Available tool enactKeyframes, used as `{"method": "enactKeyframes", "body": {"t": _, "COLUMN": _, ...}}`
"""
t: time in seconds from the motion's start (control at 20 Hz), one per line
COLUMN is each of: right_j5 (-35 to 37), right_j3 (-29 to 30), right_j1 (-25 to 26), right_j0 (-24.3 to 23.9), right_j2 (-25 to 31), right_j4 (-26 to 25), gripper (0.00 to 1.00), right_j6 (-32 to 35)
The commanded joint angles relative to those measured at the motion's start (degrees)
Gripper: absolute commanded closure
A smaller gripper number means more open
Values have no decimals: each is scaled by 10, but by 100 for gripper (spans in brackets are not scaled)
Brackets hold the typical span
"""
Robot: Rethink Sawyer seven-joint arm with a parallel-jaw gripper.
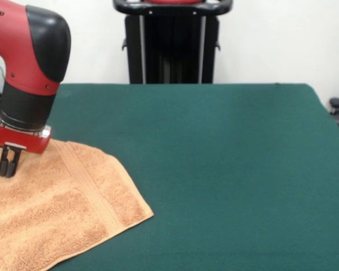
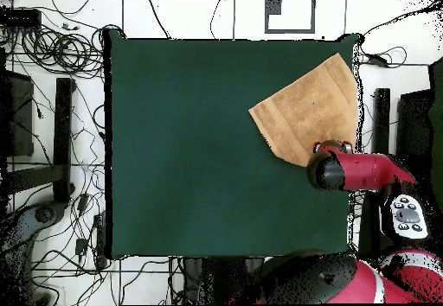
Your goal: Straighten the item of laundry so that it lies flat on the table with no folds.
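Observation:
The item of laundry (image 1: pixel 56 209), a peach terry towel with a woven border band, lies spread at the lower left of the front view and runs out of the picture there. From overhead the towel (image 2: pixel 307 108) sits askew at the upper right of the green table (image 2: pixel 208 147), one corner reaching the table's edge. My gripper (image 1: pixel 7 168) points down at a slant, shut, with its tips on the towel's surface near its far edge. No raised fold shows between the tips. Overhead, the arm's red and black wrist (image 2: pixel 333 171) covers the gripper and the towel's near corner.
The table top (image 1: pixel 226 169) stretches wide and bare to the right of the towel. A black stand (image 1: pixel 172 42) rises behind the table's far edge. Cables and equipment (image 2: pixel 52 52) lie on the floor around the table.

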Motion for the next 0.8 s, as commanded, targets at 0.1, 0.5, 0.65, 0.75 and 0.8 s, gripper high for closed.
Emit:
{"method": "enactKeyframes", "body": {"t": 0.1, "right_j5": 14, "right_j3": 111, "right_j1": 89, "right_j0": 56, "right_j2": 7, "right_j4": 66, "gripper": 100, "right_j6": 160}}
{"method": "enactKeyframes", "body": {"t": 0.5, "right_j5": 1, "right_j3": 124, "right_j1": 92, "right_j0": 55, "right_j2": 14, "right_j4": 112, "gripper": 100, "right_j6": 140}}
{"method": "enactKeyframes", "body": {"t": 0.65, "right_j5": -6, "right_j3": 128, "right_j1": 93, "right_j0": 58, "right_j2": 12, "right_j4": 126, "gripper": 100, "right_j6": 139}}
{"method": "enactKeyframes", "body": {"t": 0.75, "right_j5": -5, "right_j3": 131, "right_j1": 92, "right_j0": 60, "right_j2": 13, "right_j4": 138, "gripper": 100, "right_j6": 137}}
{"method": "enactKeyframes", "body": {"t": 0.8, "right_j5": -2, "right_j3": 132, "right_j1": 91, "right_j0": 62, "right_j2": 14, "right_j4": 144, "gripper": 100, "right_j6": 137}}
